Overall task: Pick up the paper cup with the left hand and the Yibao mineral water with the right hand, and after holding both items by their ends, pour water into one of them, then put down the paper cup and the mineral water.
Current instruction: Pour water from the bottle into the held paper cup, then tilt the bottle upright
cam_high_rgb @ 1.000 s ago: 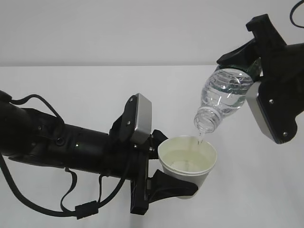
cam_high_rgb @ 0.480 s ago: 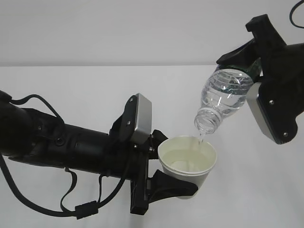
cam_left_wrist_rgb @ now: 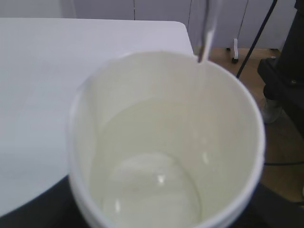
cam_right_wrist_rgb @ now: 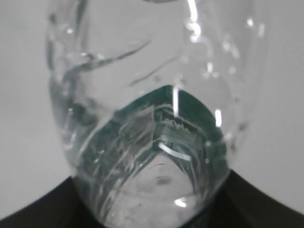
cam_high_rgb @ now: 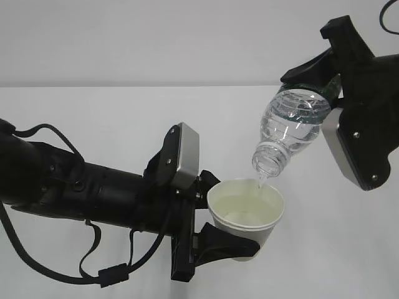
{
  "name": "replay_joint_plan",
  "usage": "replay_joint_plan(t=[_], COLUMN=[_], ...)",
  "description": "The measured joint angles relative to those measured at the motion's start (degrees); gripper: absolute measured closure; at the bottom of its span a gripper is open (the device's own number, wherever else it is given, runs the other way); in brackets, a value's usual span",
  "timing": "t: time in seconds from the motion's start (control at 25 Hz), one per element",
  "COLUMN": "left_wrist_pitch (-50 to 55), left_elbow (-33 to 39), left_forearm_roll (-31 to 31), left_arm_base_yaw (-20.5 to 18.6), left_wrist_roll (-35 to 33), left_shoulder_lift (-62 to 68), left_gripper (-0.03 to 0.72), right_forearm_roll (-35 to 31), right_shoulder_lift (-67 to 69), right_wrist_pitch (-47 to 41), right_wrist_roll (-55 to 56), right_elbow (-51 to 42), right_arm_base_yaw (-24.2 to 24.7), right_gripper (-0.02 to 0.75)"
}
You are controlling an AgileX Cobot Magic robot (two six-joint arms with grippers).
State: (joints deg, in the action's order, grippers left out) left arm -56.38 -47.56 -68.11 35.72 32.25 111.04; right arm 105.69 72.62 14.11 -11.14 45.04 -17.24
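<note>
My left gripper (cam_high_rgb: 240, 232) is shut on the white paper cup (cam_high_rgb: 246, 215) and holds it upright above the table. The cup has water in it. In the left wrist view the cup (cam_left_wrist_rgb: 166, 118) fills the frame, with a thin stream of water (cam_left_wrist_rgb: 205, 40) falling inside its far rim. My right gripper (cam_high_rgb: 318, 90) is shut on the base end of the Yibao mineral water (cam_high_rgb: 290, 131). The capless bottle tilts mouth-down to the left, just above the cup's rim. The right wrist view shows the clear ribbed bottle (cam_right_wrist_rgb: 152, 118) and its green label from behind.
The white table (cam_high_rgb: 93, 124) stretches under both arms, with a pale wall behind it. Black cables (cam_high_rgb: 106, 274) hang beneath the left arm. In the left wrist view the table's far corner (cam_left_wrist_rgb: 178, 26) gives way to floor and a dark stand (cam_left_wrist_rgb: 285, 80).
The bottle has shifted slightly left and tipped a little further. The cup and the left arm have held still.
</note>
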Motion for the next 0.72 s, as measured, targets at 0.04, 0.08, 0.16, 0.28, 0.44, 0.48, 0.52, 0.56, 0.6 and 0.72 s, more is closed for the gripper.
replay_joint_plan(t=[0.04,0.08,0.16,0.28,0.44,0.48,0.52,0.56,0.6,0.72], left_wrist_pitch=[0.0,0.0,0.0,0.0,0.0,0.0,0.0,0.0,0.08,0.08], left_elbow=[0.0,0.0,0.0,0.0,0.0,0.0,0.0,0.0,0.0,0.0], left_forearm_roll=[-0.04,-0.04,-0.13,-0.13,-0.13,-0.13,-0.13,-0.13,-0.13,-0.17], left_arm_base_yaw=[0.0,0.0,0.0,0.0,0.0,0.0,0.0,0.0,0.0,0.0], left_wrist_roll=[0.0,0.0,0.0,0.0,0.0,0.0,0.0,0.0,0.0,0.0], left_shoulder_lift=[0.0,0.0,0.0,0.0,0.0,0.0,0.0,0.0,0.0,0.0], left_gripper=[0.221,0.221,0.221,0.221,0.221,0.221,0.221,0.221,0.221,0.221], right_forearm_roll=[0.0,0.0,0.0,0.0,0.0,0.0,0.0,0.0,0.0,0.0], right_shoulder_lift=[0.0,0.0,0.0,0.0,-0.04,-0.04,-0.04,-0.04,-0.04,-0.04], right_wrist_pitch=[0.0,0.0,0.0,0.0,0.0,0.0,0.0,0.0,0.0,0.34], right_wrist_roll=[0.0,0.0,0.0,0.0,0.0,0.0,0.34,1.08,1.92,3.47], right_elbow=[0.0,0.0,0.0,0.0,0.0,0.0,0.0,0.0,0.0,0.0], right_arm_base_yaw=[0.0,0.0,0.0,0.0,0.0,0.0,0.0,0.0,0.0,0.0], right_gripper=[0.323,0.323,0.323,0.323,0.324,0.324,0.324,0.324,0.324,0.324])
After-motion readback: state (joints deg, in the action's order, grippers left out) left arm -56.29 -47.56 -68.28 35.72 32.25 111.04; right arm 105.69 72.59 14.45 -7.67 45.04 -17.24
